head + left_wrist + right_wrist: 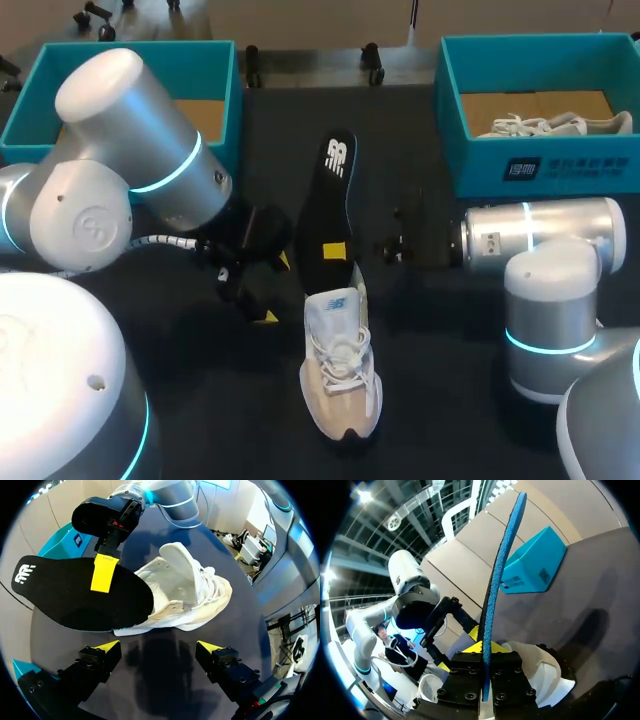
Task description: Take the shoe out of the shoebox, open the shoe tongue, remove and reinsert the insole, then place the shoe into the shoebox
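Where the insole [333, 205] meets the heel of the shoe [340, 370], its lower end is hidden, so I cannot tell how far it goes inside. Just beyond the shoe's heel, the right gripper [337, 250] shows only one yellow finger (the other is behind the insole). Well beyond the shoe, to its left, the left arm [130, 140] covers much of the shoebox [205, 47].
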Robot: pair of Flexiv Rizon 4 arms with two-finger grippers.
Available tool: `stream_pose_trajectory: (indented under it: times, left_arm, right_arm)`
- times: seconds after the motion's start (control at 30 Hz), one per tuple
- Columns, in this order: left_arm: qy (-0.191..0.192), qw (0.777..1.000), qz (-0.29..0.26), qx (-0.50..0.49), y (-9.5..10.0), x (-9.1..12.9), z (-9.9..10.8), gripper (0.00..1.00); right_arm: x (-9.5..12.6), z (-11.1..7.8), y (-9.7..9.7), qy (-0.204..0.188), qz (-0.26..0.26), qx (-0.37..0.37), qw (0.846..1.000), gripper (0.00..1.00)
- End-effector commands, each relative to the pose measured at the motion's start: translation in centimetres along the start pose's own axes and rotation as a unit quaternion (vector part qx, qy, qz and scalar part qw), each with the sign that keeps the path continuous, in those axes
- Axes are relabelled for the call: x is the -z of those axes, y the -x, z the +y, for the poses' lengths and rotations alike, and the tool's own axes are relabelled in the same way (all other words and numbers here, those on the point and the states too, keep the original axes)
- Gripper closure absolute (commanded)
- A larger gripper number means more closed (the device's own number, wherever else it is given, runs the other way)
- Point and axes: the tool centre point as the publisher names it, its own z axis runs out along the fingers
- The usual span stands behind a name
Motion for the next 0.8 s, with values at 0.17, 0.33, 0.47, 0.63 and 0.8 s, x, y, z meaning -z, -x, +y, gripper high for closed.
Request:
stream_pose_trajectory:
  times: [0.17,0.33,0.47,0.63,0.8]
  left_arm:
    - [0.001,1.000,-0.002,0.000,0.0,-0.1,0.0,0.00]
    - [0.001,1.000,-0.002,0.000,0.0,-0.1,0.0,0.00]
    - [0.001,1.000,-0.002,0.000,0.0,-0.1,0.0,0.00]
    - [0.001,1.000,-0.002,0.000,0.0,-0.1,0.0,0.00]
    - [0.001,1.000,-0.002,0.000,0.0,-0.1,0.0,0.00]
  right_arm:
    - [-0.1,-0.7,0.0,0.007,-0.002,-0.006,1.000,1.00]
    - [0.2,-0.3,-0.1,0.002,-0.003,0.000,1.000,1.00]
    - [0.6,-0.2,0.0,-0.003,-0.004,0.002,1.000,1.00]
    - [1.3,0.1,0.6,-0.007,-0.001,0.004,1.000,1.00]
    - [1.5,0.2,1.3,-0.016,0.002,0.001,1.000,1.00]
